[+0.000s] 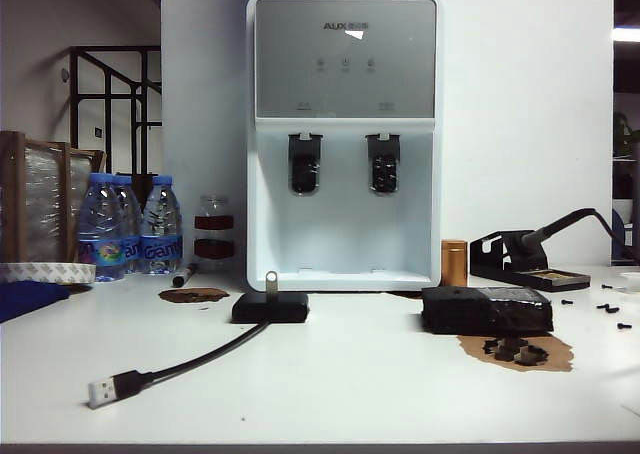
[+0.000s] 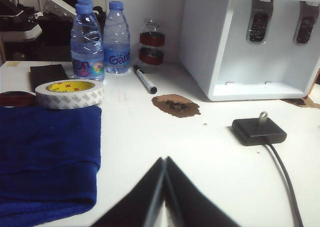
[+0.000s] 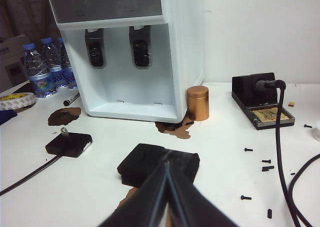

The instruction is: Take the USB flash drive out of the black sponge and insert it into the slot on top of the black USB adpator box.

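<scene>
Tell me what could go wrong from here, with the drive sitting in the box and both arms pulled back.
1. The USB flash drive stands proud of the black USB adpator box; a sweep by the shut left gripper could knock or bend it.
2. The cable trails loose across the table; snagging it might drag the box.
3. The shut right gripper hangs near the black sponge and could push it.

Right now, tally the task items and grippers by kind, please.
USB flash drive, upright in the box: 1
Black USB adaptor box: 1
Black sponge: 1
Grippers, shut: left gripper facing the box, right gripper facing the sponge: 2
Total: 5
</scene>
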{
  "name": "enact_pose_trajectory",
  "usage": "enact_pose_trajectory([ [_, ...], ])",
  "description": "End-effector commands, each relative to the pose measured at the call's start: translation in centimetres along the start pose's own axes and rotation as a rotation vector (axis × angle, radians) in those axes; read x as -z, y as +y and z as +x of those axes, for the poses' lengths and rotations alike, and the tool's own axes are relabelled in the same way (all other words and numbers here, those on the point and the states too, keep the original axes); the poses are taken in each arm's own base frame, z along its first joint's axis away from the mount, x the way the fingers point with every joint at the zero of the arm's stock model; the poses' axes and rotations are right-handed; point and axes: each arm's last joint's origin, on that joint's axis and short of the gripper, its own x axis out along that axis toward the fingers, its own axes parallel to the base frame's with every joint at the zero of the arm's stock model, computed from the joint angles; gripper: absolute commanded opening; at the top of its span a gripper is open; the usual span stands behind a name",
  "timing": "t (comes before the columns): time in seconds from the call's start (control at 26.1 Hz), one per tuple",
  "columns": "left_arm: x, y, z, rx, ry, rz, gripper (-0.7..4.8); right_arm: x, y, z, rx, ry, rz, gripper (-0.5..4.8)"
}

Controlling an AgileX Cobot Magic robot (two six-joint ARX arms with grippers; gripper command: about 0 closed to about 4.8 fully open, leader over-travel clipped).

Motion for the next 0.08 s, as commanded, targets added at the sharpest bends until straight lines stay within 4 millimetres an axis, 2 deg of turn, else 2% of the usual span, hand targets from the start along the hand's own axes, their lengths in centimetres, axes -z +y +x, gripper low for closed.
enact_pose_trajectory([
  [0.04, -0.02, 0.0, 0.0, -0.003, -0.003, 0.008, -0.04, -0.17, 0.04, -0.03, -0.006, -0.011, -0.001, -0.01],
  [0.08, -0.02, 0.0, 0.0, -0.003, -0.003, 0.009, -0.04, -0.17, 0.04, -0.03, -0.006, -0.011, -0.001, -0.01],
])
